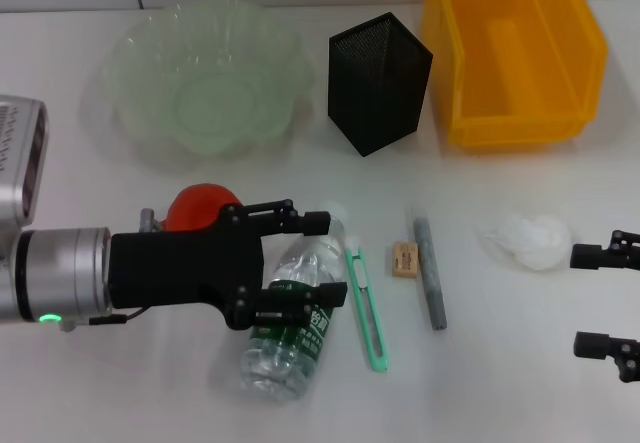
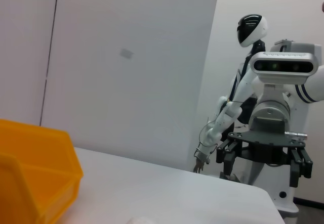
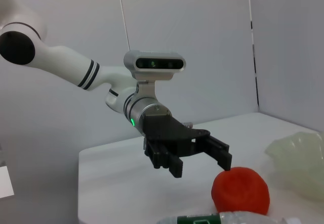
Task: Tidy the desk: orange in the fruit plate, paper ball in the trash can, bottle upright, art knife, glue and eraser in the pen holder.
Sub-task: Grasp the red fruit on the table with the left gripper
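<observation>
White desk surface [image 1: 520, 383] runs across the head view, backed by a pale wall. At the far side stand a translucent green fruit plate [image 1: 205, 83], a black mesh pen holder [image 1: 380, 81] and a yellow bin [image 1: 515, 48], in that order from the robot's left to its right.

The left arm reaches in horizontally from the left edge, its silver wrist leading into a black body. The left gripper [image 1: 312, 259] hangs above the desk with its fingers spread wide apart and nothing between them. From the head camera it overlaps the neck end of the bottle [image 1: 290, 328], which lies on its side, green label up. The orange [image 1: 200, 206] sits just behind the gripper body, partly hidden by it. The right wrist view shows the gripper raised clear of the desk, one fingertip close above the orange.

A green art knife [image 1: 367, 308] lies just beside the bottle. Next come the small tan eraser [image 1: 404, 260] and the grey glue stick [image 1: 430, 273], near each other but apart. The white paper ball [image 1: 527, 240] rests farther right.

The right gripper [image 1: 605, 298] shows only at the right edge, near the paper ball, with its two black fingers held well apart and empty.
</observation>
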